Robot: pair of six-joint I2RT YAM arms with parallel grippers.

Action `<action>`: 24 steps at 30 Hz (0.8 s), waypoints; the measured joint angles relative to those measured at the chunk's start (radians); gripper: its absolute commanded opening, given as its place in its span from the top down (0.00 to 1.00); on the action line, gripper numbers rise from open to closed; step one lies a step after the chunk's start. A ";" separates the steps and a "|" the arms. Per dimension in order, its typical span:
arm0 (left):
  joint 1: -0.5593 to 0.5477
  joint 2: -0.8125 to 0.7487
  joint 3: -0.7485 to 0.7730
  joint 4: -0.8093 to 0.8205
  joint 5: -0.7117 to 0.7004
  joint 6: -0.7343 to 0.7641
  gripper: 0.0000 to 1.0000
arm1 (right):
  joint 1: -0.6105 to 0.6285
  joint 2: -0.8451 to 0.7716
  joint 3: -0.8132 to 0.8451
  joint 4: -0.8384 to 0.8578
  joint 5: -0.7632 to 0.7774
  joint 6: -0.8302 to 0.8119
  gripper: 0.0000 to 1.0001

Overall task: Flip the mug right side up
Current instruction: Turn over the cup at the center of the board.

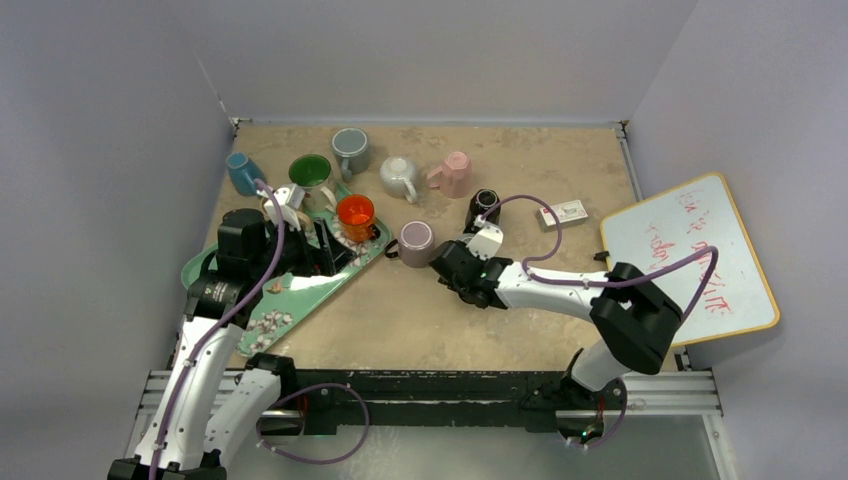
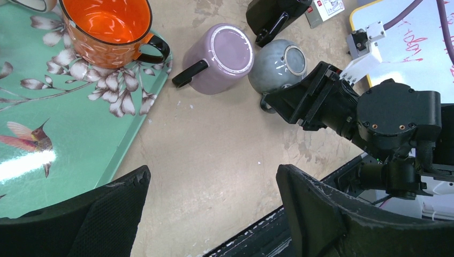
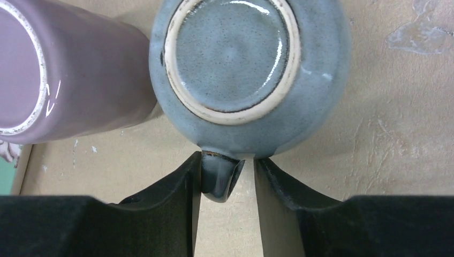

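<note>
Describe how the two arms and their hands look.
The left arm and right arm have white links and bulky black joints, with a purple cable looped along each. The left hand and right hand have two broad matte-black fingers apiece.

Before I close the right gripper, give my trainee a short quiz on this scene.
1. True or false: the grey mug stands base up.
2. What sits between the fingers of the right gripper? A) a spoon B) the grey mug's handle C) nothing
3. Fill in: the orange mug stands upright on the ____.
Key: 1 true; 2 B; 3 tray.
</note>
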 measured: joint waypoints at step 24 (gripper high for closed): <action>0.000 0.004 0.000 -0.004 -0.006 0.000 0.13 | -0.003 -0.217 -0.150 0.020 -0.093 -0.348 0.62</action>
